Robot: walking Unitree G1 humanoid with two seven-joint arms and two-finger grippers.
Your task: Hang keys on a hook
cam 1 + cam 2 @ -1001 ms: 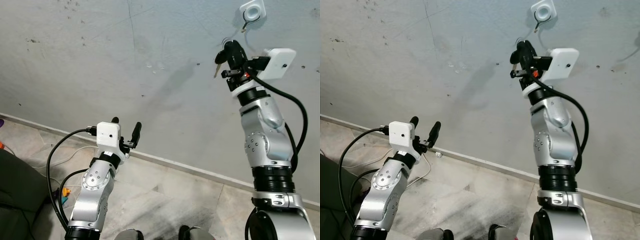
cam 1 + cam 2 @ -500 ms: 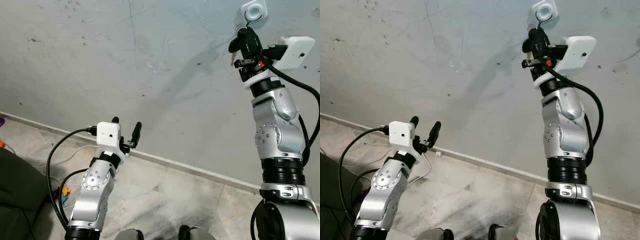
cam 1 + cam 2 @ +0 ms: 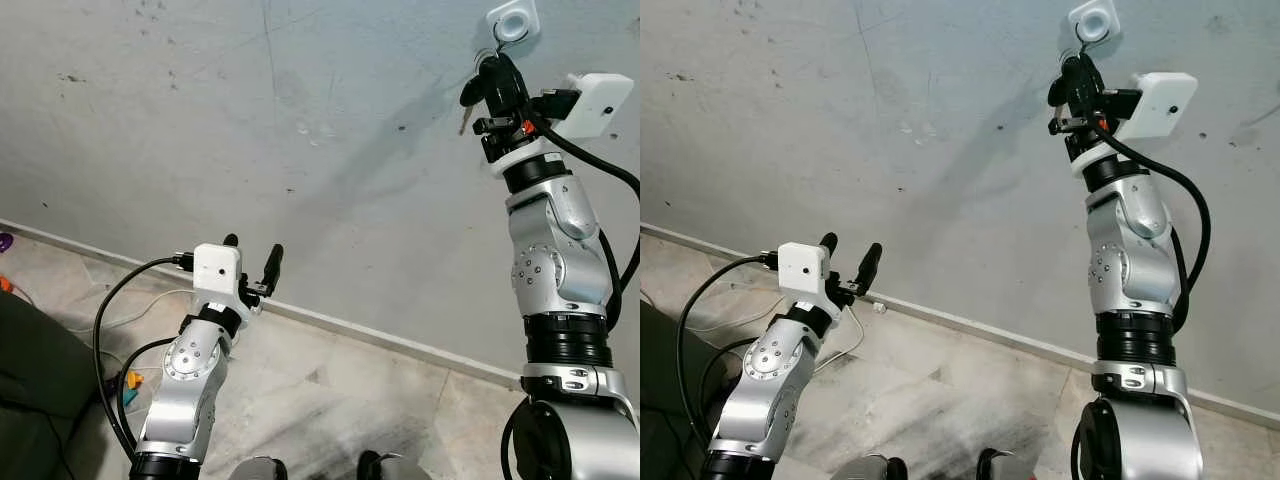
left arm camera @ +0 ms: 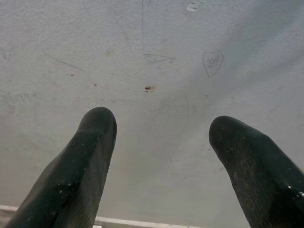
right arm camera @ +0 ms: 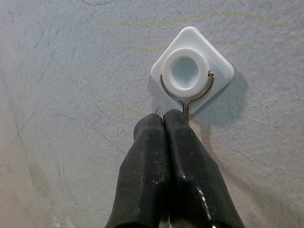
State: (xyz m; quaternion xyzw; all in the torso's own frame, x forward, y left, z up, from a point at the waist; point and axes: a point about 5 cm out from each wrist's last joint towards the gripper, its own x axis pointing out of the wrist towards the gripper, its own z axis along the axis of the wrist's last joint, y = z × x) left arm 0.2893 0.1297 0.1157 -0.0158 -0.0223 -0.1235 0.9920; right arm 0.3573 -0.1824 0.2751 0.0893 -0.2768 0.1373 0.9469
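Keys, small, dangling from right gripper, jaws clamped, under white hook.

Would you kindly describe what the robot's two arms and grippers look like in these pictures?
Both arms are silver metal in rounded segments with black ring joints. The left gripper and right gripper each have two long black fingers with a matte, slightly speckled surface. A white boxy camera housing sits at each wrist, and black cables loop from there along the arms.
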